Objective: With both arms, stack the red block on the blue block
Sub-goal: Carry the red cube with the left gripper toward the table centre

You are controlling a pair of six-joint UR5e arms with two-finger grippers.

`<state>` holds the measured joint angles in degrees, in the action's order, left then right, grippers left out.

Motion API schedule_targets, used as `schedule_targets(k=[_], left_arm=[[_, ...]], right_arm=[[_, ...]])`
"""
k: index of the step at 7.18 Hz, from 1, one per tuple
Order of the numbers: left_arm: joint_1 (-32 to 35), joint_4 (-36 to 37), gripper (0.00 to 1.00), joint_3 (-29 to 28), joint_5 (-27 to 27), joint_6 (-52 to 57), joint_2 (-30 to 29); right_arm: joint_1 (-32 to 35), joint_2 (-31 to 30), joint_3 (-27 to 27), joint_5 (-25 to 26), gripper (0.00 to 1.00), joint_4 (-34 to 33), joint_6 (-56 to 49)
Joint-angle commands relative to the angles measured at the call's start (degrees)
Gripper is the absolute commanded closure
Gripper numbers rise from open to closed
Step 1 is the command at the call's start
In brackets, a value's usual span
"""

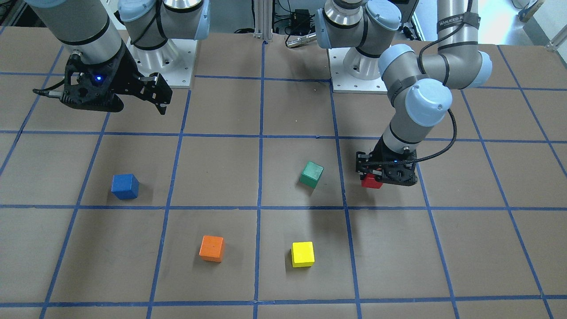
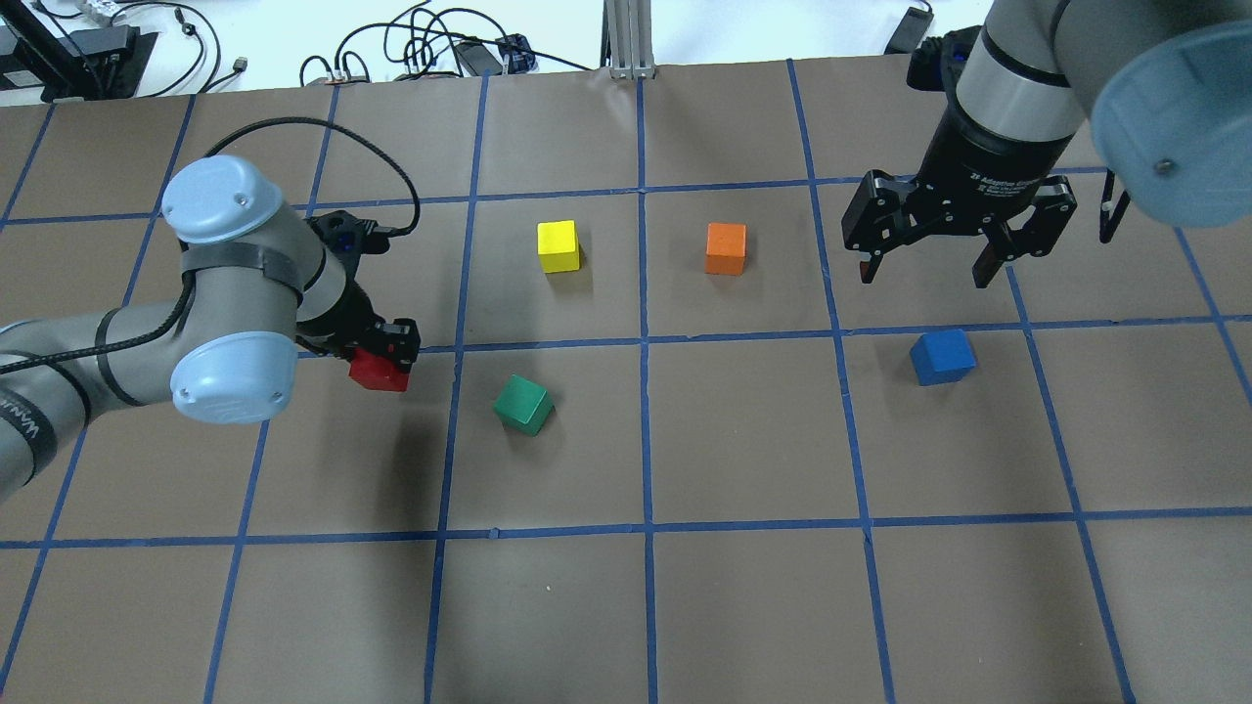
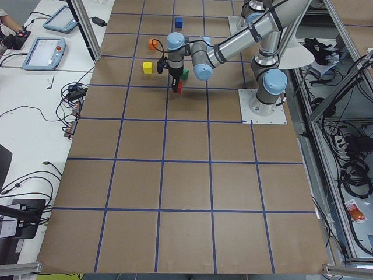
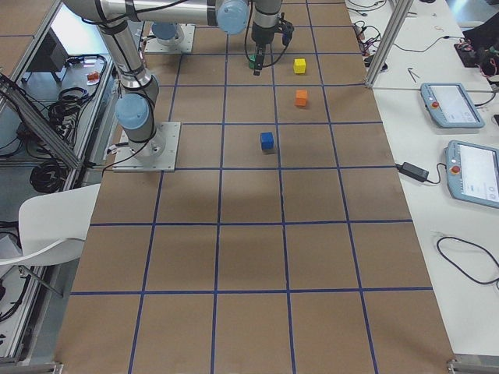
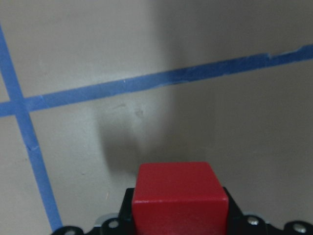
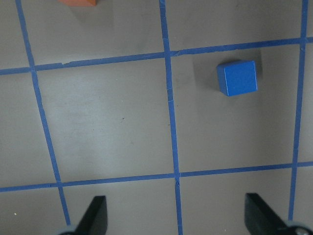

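Left hand (image 2: 389, 352) is gripping the red block (image 2: 378, 373) and, judging by the shadow beneath, holding it just off the table (image 2: 743, 440). Right hand (image 2: 924, 274) is hanging spread open and empty near the blue block (image 2: 942, 357), which is sitting well apart on the robot's right. Transfer is calling for a level carry clearing the green block (image 2: 522, 404); these matte, flat-faced, sharp-edged cubes are likely stacking only when squared face to face.
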<state>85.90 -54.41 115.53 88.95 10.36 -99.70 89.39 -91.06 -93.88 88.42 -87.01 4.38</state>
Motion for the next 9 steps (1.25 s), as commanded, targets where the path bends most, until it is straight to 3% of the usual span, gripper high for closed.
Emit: schedule_targets(k=[1,5,8,9], left_arm=[[14.2,-7.5,1.0,-9.4,-1.5,-17.1,-1.5],[31.1,-2.8,1.0,-11.6,-3.8,-42.3,-9.0],[32.1,3.4,1.0,-11.6,-7.0,-43.8,-14.0],[32.4,4.3,0.24,-11.2,-6.8,-43.8,-14.6]], right_arm=[[0.0,0.0,-0.1,0.0,0.0,0.0,0.0],[0.0,-0.1,-0.6,0.0,0.0,0.0,0.0],[0.0,-0.1,-0.6,0.0,0.0,0.0,-0.1],[0.0,-0.1,-0.6,0.0,0.0,0.0,-0.1]])
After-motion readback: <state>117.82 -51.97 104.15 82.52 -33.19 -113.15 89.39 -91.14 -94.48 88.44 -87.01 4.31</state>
